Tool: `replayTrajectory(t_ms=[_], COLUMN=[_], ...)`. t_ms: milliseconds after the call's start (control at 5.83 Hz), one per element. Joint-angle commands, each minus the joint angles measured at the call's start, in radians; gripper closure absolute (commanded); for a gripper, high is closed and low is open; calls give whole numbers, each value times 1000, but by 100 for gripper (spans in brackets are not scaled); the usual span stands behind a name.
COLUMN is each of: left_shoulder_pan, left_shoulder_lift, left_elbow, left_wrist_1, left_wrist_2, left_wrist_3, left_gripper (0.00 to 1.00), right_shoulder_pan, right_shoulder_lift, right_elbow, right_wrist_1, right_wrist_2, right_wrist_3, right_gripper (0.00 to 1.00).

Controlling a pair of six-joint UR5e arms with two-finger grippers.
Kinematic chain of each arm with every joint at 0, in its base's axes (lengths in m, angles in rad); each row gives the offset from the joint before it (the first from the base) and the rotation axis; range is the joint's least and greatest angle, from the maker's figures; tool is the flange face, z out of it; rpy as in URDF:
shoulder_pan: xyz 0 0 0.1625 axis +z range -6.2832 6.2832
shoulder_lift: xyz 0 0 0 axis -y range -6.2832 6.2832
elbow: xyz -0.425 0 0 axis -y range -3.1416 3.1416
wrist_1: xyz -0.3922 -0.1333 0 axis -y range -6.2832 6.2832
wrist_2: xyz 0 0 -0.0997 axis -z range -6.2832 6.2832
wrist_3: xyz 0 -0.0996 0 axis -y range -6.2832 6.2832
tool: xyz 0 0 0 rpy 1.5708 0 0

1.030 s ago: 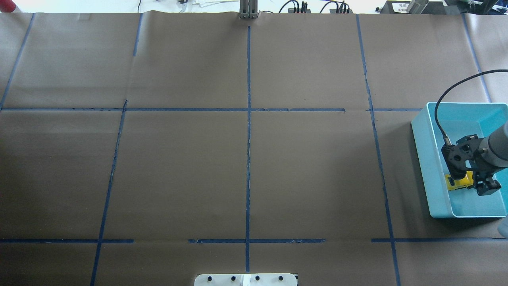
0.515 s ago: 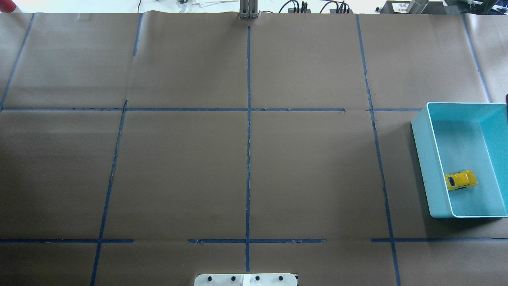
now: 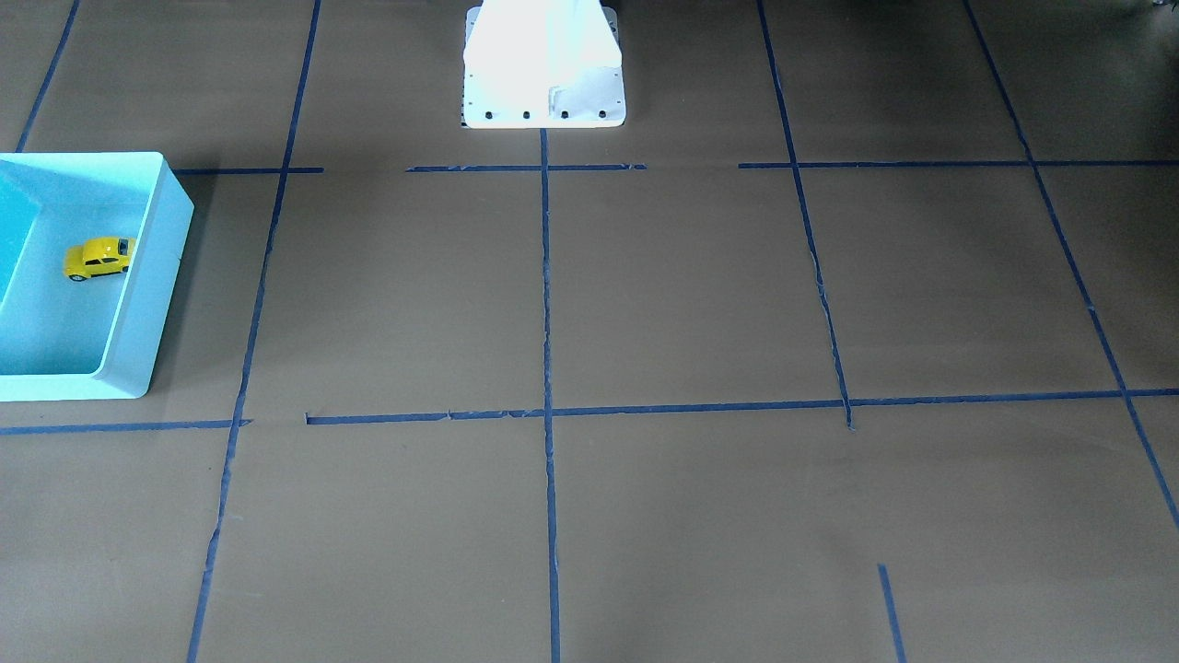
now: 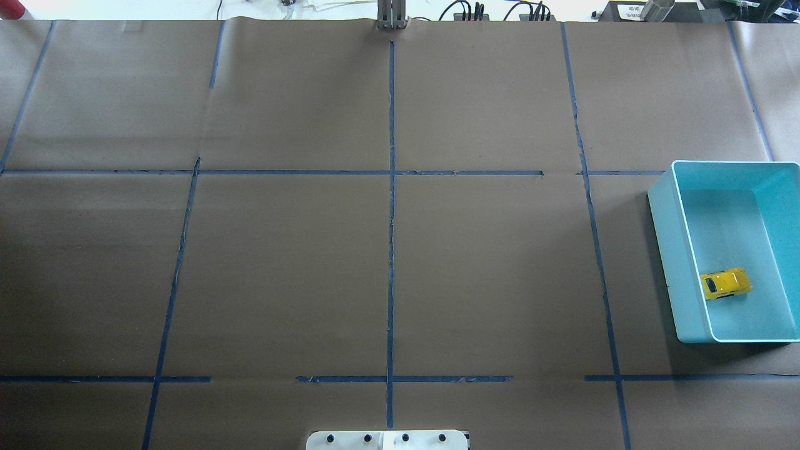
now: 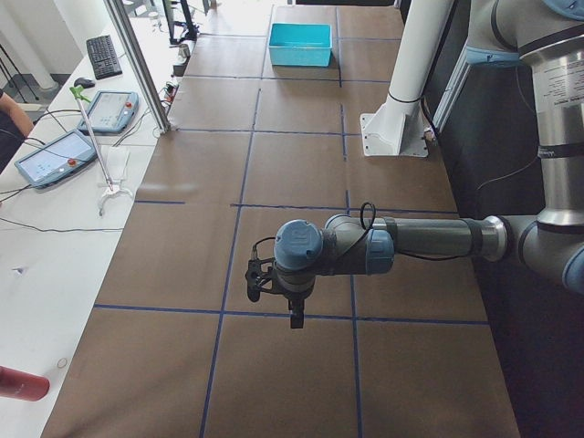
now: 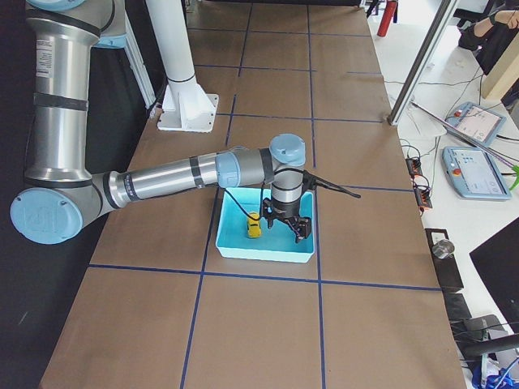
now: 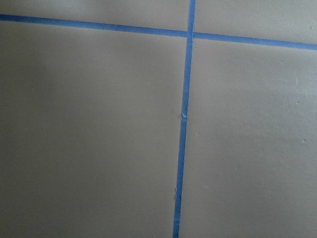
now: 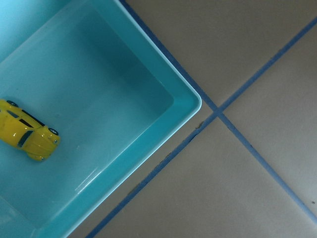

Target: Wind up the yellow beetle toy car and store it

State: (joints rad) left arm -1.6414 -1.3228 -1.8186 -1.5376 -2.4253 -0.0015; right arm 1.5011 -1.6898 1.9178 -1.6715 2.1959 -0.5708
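Two grippers show only from the side cameras, and for both the fingers are spread.

In the overhead view, from the left, brown paper point(image 4: 281, 269) crossed by blue tape lines point(image 4: 392, 250) covers the left and middle of the frame. The white robot base point(image 4: 387, 440) sits at bottom centre, and the turquoise bin point(image 4: 667, 219) stands at the right edge. The yellow beetle toy car point(image 4: 725, 284) rests on its wheels on the bin's floor, in the lower left part, just beside the left wall, with nothing holding it. The front-facing view mirrors this, with the bin point(image 3: 152, 276) at the left edge and the car point(image 3: 97, 259) close to its right wall.

In the exterior left view the left gripper point(image 5: 294, 317) points down above the table at lower centre, well apart from the bin point(image 5: 299, 57) at the top. In the exterior right view the right gripper point(image 6: 293, 229) hangs over the bin point(image 6: 259, 253) at centre, to the right of the car point(image 6: 254, 226) and apart from it. The right wrist camera shows the car point(image 8: 25, 135) at the left edge and the bin's rim point(image 8: 195, 101) at centre.
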Motion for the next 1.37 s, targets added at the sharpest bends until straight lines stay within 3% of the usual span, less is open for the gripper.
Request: replayTrajectory(t_ms=[0,172,686,1201], left_shoulder_pan=[0,0,0,0], left_shoulder_lift=[-1,-1,-1,-1], left_elbow=[2,2,-1,-2], left_wrist_1=[-3,-4,-4,-6], left_wrist_2=[0,0,0,0], left_wrist_3=[0,0,0,0], left_gripper=[0,0,0,0], right_shoulder_pan=[47,48,83,165], right_shoulder_lift=[-69,-73,-68,-74], right_elbow=[-6,-5,-51,-103], right_wrist_1=[1,7,13,10], right_wrist_2=[118,122,119,117], right_wrist_3=[565,707,692,494], right_gripper=[0,0,0,0])
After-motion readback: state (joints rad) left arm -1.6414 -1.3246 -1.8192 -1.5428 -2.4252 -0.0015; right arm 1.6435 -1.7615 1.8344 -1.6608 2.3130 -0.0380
